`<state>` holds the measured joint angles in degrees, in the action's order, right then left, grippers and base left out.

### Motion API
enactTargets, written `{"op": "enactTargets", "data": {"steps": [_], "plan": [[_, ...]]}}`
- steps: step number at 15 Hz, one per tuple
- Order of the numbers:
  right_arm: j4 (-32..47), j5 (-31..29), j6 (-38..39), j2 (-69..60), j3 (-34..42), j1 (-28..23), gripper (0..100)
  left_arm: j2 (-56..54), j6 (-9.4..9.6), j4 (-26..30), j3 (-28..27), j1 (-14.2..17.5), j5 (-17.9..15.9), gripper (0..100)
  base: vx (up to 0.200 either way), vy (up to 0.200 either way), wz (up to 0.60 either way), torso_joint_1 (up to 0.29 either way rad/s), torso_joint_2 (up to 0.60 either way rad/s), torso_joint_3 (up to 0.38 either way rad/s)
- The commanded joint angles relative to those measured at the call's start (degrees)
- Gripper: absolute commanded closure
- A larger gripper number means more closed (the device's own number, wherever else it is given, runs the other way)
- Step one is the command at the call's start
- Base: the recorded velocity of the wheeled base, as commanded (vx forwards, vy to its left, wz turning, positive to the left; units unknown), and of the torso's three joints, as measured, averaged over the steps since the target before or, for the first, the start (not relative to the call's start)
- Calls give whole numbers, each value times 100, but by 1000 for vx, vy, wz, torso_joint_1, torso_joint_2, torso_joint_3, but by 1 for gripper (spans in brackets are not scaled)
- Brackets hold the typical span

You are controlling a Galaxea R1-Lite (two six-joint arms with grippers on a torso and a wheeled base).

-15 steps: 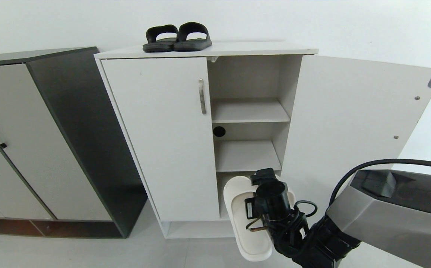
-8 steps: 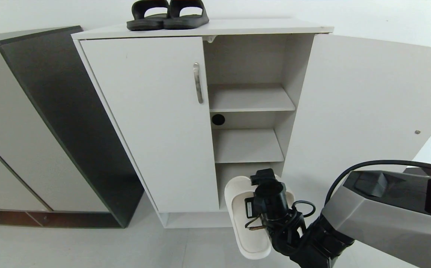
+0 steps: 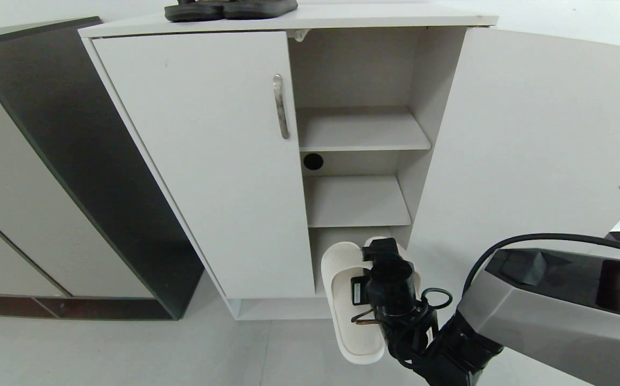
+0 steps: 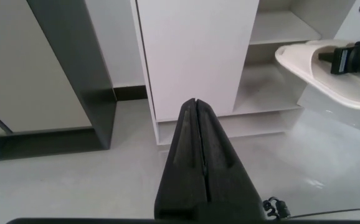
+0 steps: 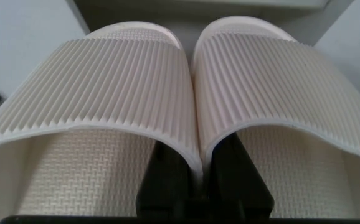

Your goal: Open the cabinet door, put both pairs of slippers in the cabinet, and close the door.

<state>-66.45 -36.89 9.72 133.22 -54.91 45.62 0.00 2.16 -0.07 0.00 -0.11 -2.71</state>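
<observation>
The white cabinet point(image 3: 374, 20) is standing with its right door point(image 3: 529, 139) swung wide open and its left door point(image 3: 208, 161) closed, a metal handle point(image 3: 280, 107) running down that door's right edge. Inside, the upper shelf point(image 3: 360, 131) and the middle shelf point(image 3: 355, 201) are lying bare, a round hole point(image 3: 313, 161) is showing in the back panel between them, and the bottom compartment point(image 3: 336, 238) is sitting just beyond the cream slippers point(image 3: 344, 300). The right gripper point(image 3: 380, 251) is pinching both cream slippers side by side, its fingers point(image 5: 161, 183) clamping the two inner strap walls together, toes pointing at the bottom compartment (whether they are crossing its front edge I cannot tell). The black slippers point(image 3: 229, 9) are lying on the far left part of the cabinet top. The left gripper point(image 4: 195, 109) is hanging above the floor point(image 3: 127, 348) near the closed door, fingers pressed together and gripping nothing. A dark grey cabinet point(image 3: 74, 161) is standing to the left. A small label point(image 3: 357, 293) is showing on the right gripper's body, its print too small to read. Against a second ago the whole head view is shifting nearer and lower, a camera move, and the cream slippers are standing closer to the cabinet's opening.
</observation>
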Motion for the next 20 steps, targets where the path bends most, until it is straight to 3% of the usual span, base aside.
{"op": "enactTargets", "data": {"steps": [1,3,9,12,20], "plan": [[-369,-64,-268,81,41,-27,100,9,4,-1,0,-7,-2,100,0,0,0,0,0,0],[-896,-82,-682,117,217,-35,100,9,4,-1,0,2,16,100,0,0,0,0,0,0],[-993,-99,-682,389,217,-53,100,9,4,-1,0,2,104,100,0,0,0,0,0,0],[-1001,-152,-690,363,156,-62,100,0,-22,-1,0,-7,446,100,0,0,0,0,0,0],[-1001,-170,-743,336,103,-71,100,0,-40,-1,0,-7,438,100,200,0,0,0,2,1]]}}
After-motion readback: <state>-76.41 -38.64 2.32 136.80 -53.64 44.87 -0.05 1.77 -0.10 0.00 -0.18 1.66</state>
